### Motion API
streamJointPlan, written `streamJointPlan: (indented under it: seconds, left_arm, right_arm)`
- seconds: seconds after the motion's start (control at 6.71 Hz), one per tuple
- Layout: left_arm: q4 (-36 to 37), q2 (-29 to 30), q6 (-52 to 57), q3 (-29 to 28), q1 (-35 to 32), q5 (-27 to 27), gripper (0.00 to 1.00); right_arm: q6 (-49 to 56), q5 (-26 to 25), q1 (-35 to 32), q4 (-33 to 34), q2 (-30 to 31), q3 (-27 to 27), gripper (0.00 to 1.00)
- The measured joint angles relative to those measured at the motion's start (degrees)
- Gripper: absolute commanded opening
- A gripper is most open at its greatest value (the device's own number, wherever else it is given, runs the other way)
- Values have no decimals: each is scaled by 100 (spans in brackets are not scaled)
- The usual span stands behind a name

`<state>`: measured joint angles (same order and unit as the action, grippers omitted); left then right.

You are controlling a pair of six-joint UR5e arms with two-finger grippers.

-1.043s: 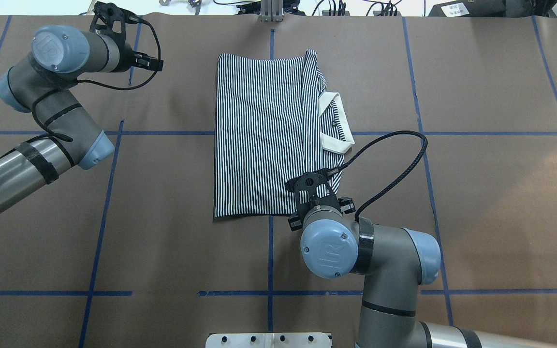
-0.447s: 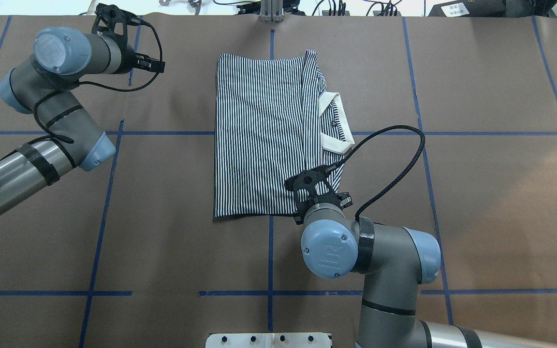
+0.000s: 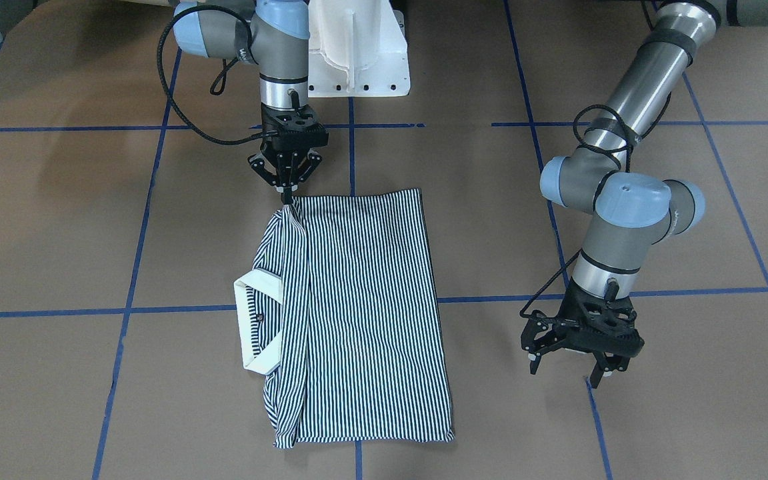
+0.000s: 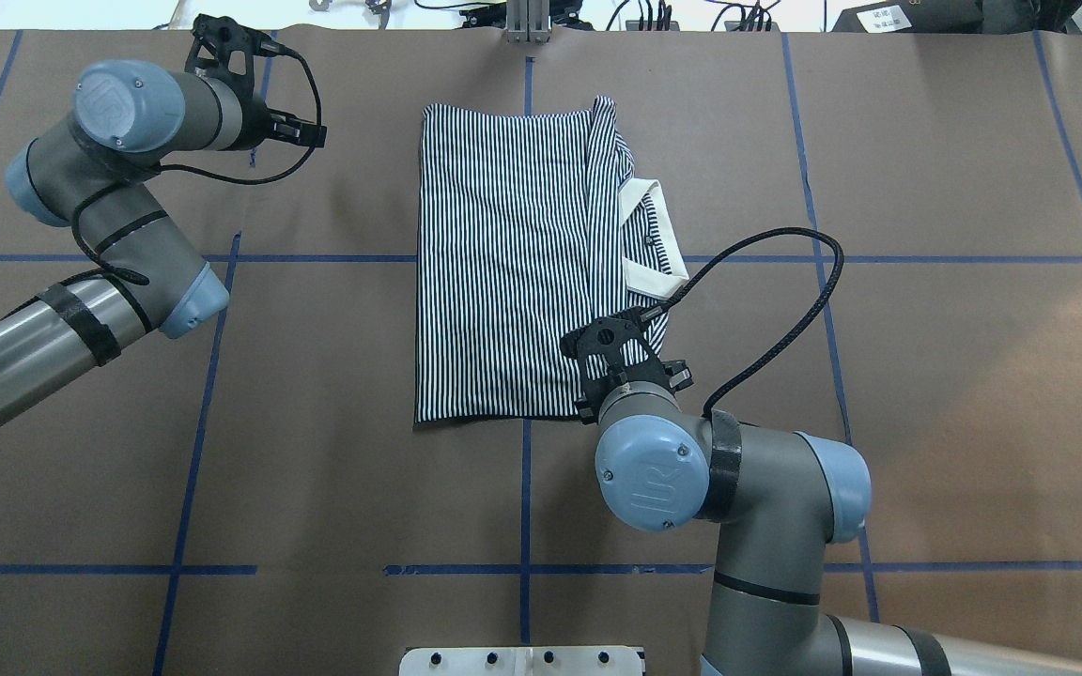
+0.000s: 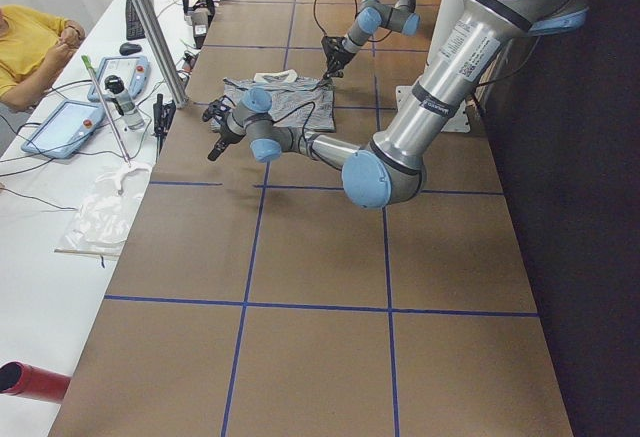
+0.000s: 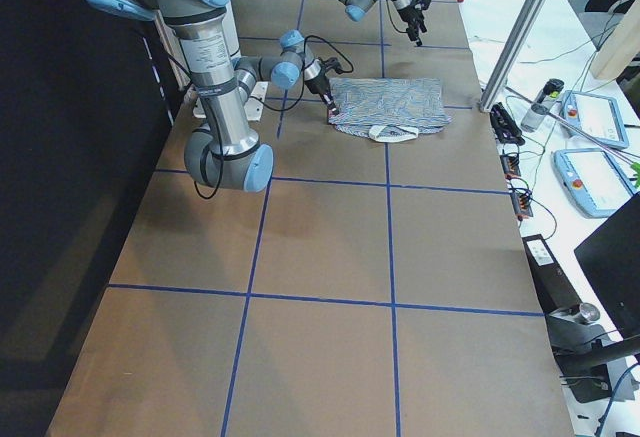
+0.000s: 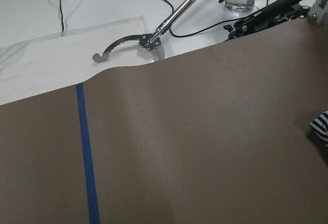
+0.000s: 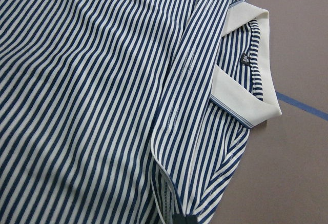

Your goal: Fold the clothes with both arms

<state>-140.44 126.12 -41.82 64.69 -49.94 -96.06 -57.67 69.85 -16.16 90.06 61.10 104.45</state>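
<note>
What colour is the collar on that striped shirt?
The collar is cream, thinly edged in blue; the right wrist view shows it best.

A robotics lab: tape-gridded work table (image 4: 973, 422), teach pendants (image 6: 597, 117) alongside.

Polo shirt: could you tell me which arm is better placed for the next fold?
Right: the right gripper is shut on the polo shirt at its corner; the left gripper hangs open, apart.
</note>
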Motion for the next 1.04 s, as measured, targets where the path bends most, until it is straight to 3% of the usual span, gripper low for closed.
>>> streamJointPlan:
  seconds: [0.45,0.6,0.74,1.04]
  left_arm:
    - [-1,0,-33,16,62,0,100]
    - [-1,0,-36,17,67,0,100]
    - [-3,0,-36,17,70,0,100]
    - [-7,0,-37,23,71,0,100]
  right_arm:
    - [-501,-2,40,-4,476,208,7]
    - [-957,-7,146,0,613,274,38]
    - [-1321,-12,240,2,697,300,99]
    - [-1609,-5,313,2,722,337,100]
